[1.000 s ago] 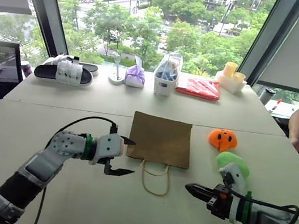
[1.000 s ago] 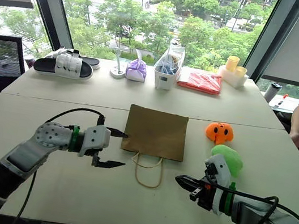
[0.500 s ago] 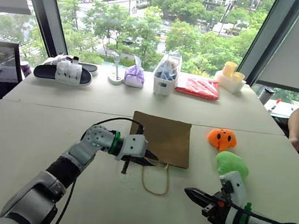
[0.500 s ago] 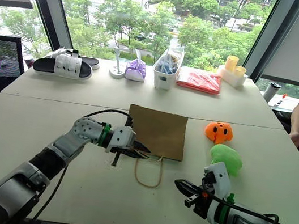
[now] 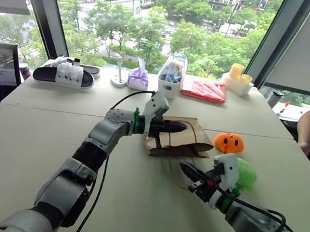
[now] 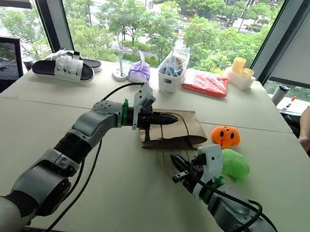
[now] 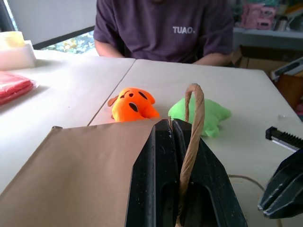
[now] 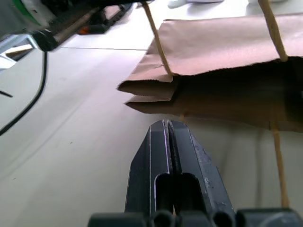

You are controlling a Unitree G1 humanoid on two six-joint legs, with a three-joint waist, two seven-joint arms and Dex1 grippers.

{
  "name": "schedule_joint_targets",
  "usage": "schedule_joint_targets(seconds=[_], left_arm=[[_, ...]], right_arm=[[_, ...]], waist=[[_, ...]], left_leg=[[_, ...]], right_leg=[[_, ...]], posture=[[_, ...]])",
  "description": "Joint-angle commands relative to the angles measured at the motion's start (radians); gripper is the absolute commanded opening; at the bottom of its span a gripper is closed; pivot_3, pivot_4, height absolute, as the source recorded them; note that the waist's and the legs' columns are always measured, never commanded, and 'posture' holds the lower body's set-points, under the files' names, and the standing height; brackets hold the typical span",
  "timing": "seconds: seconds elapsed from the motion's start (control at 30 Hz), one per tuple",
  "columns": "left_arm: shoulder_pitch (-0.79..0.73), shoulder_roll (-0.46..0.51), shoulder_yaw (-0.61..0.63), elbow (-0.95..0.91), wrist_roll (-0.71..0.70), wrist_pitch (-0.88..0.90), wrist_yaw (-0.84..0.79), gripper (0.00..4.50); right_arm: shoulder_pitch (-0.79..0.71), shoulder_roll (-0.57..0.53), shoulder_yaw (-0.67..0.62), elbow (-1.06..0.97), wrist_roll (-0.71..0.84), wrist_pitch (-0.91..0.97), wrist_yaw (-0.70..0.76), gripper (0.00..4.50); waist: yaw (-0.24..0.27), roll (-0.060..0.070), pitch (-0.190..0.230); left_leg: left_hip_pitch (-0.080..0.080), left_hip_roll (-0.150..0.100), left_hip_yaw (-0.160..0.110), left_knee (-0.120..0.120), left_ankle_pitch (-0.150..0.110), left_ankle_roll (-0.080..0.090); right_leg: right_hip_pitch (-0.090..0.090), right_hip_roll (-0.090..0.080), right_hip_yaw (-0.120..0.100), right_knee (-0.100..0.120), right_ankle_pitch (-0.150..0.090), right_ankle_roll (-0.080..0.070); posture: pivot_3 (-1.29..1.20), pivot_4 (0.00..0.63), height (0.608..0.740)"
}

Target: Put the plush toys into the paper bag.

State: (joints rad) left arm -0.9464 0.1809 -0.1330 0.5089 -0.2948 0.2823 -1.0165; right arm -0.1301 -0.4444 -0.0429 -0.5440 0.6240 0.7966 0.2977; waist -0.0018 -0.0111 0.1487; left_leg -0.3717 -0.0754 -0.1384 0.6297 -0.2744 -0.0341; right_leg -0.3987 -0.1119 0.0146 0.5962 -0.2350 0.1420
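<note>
My left gripper has its fingers clamped on a cord handle, lifting the paper bag open. My right gripper, fingers together, nears its mouth. Orange toy and green toy sit unbagged on the counter.

Bright daylight floods in through the tall windows behind the white table, leaving soft, faint shadows. The trees outside glare slightly pale. Window frames lean outward toward the edges. In the left wrist view, the black fingers nearest the lens look soft.
</note>
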Motion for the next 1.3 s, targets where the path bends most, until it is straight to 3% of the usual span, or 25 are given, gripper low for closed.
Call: schedule_joint_targets(seconds=[0.03,0.57,0.83,1.07,1.3], left_arm=[[-0.021,-0.017,0.035,-0.050,-0.041,0.049,0.013,0.02],[0.017,-0.036,0.105,-0.215,-0.154,0.162,0.052,0.02],[-0.024,-0.018,0.079,-0.308,-0.165,0.166,0.004,0.02],[-0.023,-0.043,0.098,-0.436,-0.278,0.281,0.004,0.02],[-0.023,-0.037,0.099,-0.382,-0.254,0.256,0.052,0.02]], right_arm=[[-0.078,0.033,0.054,0.095,-0.104,-0.076,-0.017,0.00],[-0.334,0.201,0.177,0.677,-0.400,-0.304,-0.007,0.00],[-0.310,0.258,0.187,0.690,-0.440,-0.293,0.009,0.00],[-0.301,0.279,0.163,0.684,-0.445,-0.277,0.009,0.00],[-0.289,0.280,0.156,0.670,-0.449,-0.269,0.016,0.00]], waist=[[-0.008,0.000,0.000],[-0.015,0.000,0.000],[-0.015,0.001,0.000],[-0.017,0.001,-0.001],[-0.016,0.001,-0.001]], left_leg=[[0.000,0.000,0.000,0.000,0.000,0.000],[-0.001,0.000,0.000,-0.001,0.004,-0.007],[-0.001,0.000,0.000,-0.001,0.005,-0.008],[0.000,0.000,0.000,-0.001,0.005,-0.008],[0.000,0.000,0.001,-0.001,0.005,-0.008]], right_leg=[[0.000,0.000,0.000,0.000,0.000,0.000],[-0.003,0.000,0.002,0.002,0.000,-0.001],[-0.004,0.000,0.002,0.002,0.000,-0.001],[-0.004,0.000,0.002,0.003,0.000,-0.001],[-0.004,0.000,0.002,0.003,0.000,-0.001]], posture=[[0.00,0.150,0.740],[0.00,0.150,0.740],[0.00,0.150,0.740],[0.00,0.150,0.740],[0.00,0.150,0.740]])
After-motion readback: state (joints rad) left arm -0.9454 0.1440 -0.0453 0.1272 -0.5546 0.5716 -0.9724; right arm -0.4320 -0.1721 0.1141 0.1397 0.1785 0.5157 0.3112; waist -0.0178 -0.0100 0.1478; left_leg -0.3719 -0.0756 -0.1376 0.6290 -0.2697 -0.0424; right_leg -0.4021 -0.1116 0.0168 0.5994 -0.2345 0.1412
